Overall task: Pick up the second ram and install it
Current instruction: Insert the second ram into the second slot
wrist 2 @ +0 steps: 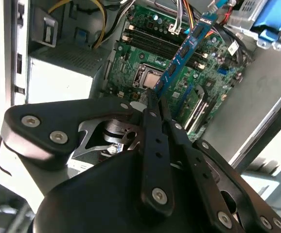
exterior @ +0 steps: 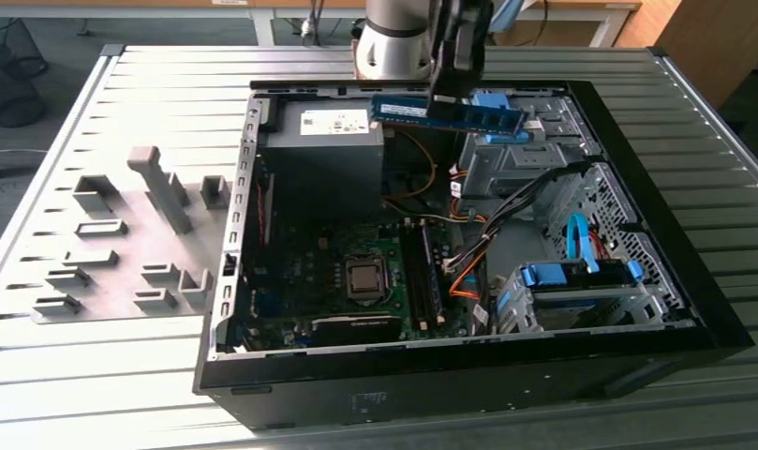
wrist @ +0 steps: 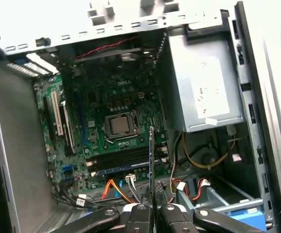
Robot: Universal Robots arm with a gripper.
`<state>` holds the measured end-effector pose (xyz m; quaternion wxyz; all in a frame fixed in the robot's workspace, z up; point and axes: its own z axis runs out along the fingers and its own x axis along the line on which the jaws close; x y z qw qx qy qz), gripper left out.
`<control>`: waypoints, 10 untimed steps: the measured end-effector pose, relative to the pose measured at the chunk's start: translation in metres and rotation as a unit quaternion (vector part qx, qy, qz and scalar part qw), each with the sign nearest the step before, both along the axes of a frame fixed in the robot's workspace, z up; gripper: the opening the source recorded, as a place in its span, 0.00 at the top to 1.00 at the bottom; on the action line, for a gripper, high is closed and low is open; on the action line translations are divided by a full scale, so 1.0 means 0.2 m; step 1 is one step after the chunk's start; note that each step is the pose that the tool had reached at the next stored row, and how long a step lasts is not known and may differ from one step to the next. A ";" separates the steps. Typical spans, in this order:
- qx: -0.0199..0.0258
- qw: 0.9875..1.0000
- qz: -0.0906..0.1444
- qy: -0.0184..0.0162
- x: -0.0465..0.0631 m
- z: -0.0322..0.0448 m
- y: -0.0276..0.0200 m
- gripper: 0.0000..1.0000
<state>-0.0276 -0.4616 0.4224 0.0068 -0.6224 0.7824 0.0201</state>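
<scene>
Above the open computer case (exterior: 678,309), over its rear end near the grey power supply (exterior: 322,131), the gripper (exterior: 453,94) holds the second ram (exterior: 444,114) in the air, lengthwise level in the exterior view. The pick-up is done, as far as I can judge; the install is not, since the stick hangs well clear of the motherboard (exterior: 353,281) and its memory slots (exterior: 419,277).

The jaws are clenched on the second ram: in the first wrist view the two fingertips (wrist: 141,213) sit pressed close together with the thin board (wrist: 151,160) standing edge-on between them, and in the second wrist view the stick (wrist 2: 184,53) runs out from the narrow black fingers (wrist 2: 152,145) toward the board below.

The slots lie beside the processor socket (wrist: 120,125), on the side toward the bundle of orange cables (wrist: 114,187). One slot there appears already filled (a blue-edged stick (wrist: 126,168), though I can't be sure). The grey fixture blocks (exterior: 116,253) sit on the slatted surface (exterior: 91,375) outside the case wall.
</scene>
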 end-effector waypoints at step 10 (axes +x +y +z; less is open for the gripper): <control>0.000 0.996 -0.090 0.000 0.00 -0.018 0.000 0.86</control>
